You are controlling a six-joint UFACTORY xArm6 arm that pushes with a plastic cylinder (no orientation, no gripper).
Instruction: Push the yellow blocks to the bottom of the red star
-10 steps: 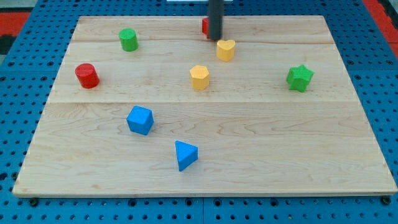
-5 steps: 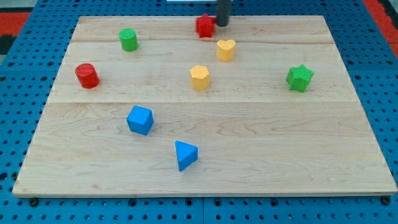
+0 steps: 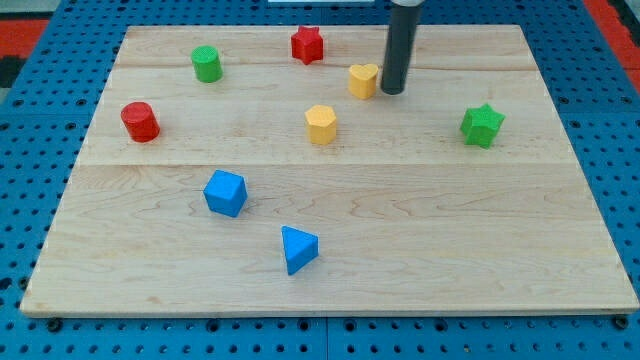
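Observation:
The red star (image 3: 307,45) lies near the view's top edge of the wooden board (image 3: 420,230). A yellow heart-shaped block (image 3: 361,80) lies below and to the right of it. A yellow hexagonal block (image 3: 320,124) lies further down, near the board's middle. My tip (image 3: 393,92) stands on the board right against the right side of the yellow heart block.
A green cylinder (image 3: 206,64) is at the top left and a red cylinder (image 3: 140,121) at the left. A green star (image 3: 482,125) is at the right. A blue cube (image 3: 225,193) and a blue triangular block (image 3: 297,249) lie lower down.
The red star has slid left along the top edge. My tip has moved from beside the star down and right to the yellow heart's right side.

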